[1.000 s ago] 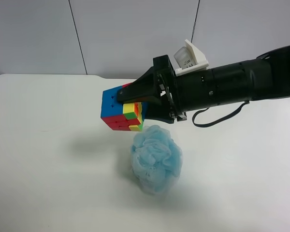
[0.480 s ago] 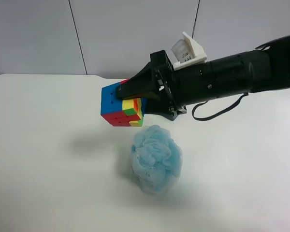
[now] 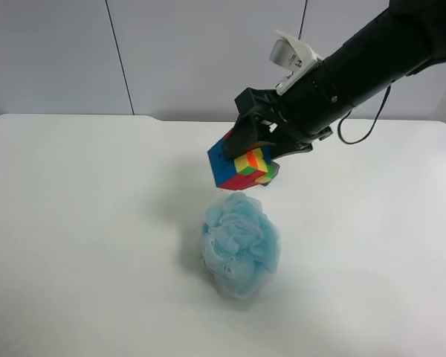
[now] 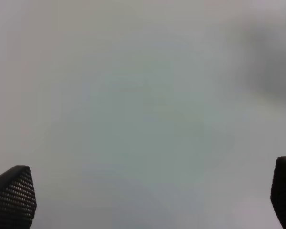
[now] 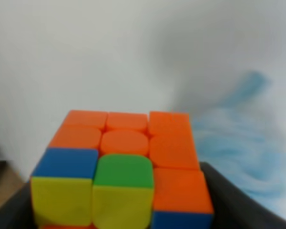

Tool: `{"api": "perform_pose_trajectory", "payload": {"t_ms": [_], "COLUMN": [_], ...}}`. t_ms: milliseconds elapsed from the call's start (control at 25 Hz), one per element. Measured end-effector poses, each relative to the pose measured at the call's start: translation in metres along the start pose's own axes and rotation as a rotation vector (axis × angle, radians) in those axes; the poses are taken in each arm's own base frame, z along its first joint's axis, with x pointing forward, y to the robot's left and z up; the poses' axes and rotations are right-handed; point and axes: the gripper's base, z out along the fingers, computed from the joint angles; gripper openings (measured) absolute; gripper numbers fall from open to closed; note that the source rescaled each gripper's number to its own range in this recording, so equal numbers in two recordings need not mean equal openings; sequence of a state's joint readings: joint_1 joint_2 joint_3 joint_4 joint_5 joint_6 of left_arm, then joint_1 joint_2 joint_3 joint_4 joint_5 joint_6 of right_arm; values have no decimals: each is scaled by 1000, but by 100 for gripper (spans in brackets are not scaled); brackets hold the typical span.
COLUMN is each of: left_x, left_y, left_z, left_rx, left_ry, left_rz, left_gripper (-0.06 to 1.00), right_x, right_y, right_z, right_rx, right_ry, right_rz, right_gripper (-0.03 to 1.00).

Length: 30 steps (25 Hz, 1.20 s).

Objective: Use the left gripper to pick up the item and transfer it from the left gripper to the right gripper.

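Cube point(image 3: 241, 160): smooth, bright plastic squares with a slight sheen. Puff point(image 3: 240, 244): soft, ruffled pale blue mesh. Table point(image 3: 74, 223): smooth, matt white. Wall point(image 3: 52, 52): matt grey panels. Arm point(image 3: 357, 63): smooth matt black, with a white plastic clip point(image 3: 291, 53). Left gripper point(image 4: 148, 198) fingertips point(image 4: 14, 193): black, finely gridded texture.

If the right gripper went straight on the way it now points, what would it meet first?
Probably the bare table, just beside the blue puff; the held cube would touch down first. Depth is unclear.

The right hand point(image 3: 254, 152), arm angled downward, grips the cube point(image 3: 241, 165); the left hand point(image 4: 150, 195) gapes wide.
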<state>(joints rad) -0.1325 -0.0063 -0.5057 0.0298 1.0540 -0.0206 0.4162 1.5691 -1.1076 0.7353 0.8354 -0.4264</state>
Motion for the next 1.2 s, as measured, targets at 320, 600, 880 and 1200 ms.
{"api": "perform_pose_trajectory", "payload": {"t_ms": [320, 600, 880, 1200], "left_x": [0, 0, 0, 0], "left_y": [-1, -1, -1, -1], "left_z": [0, 0, 0, 0], "left_rx": [-79, -80, -80, -80], "left_ry": [1, 1, 1, 1], "left_rz": [-39, -40, -40, -40], "left_gripper": [100, 100, 100, 100], "right_x": [-1, 1, 6, 14], "right_y": [-48, -95, -124, -145], "right_z": [-28, -26, 7, 38], "right_rx": [337, 477, 488, 483], "right_ry": [119, 185, 272, 350], "right_rz": [-23, 50, 86, 114], "right_gripper": [0, 0, 0, 0]}}
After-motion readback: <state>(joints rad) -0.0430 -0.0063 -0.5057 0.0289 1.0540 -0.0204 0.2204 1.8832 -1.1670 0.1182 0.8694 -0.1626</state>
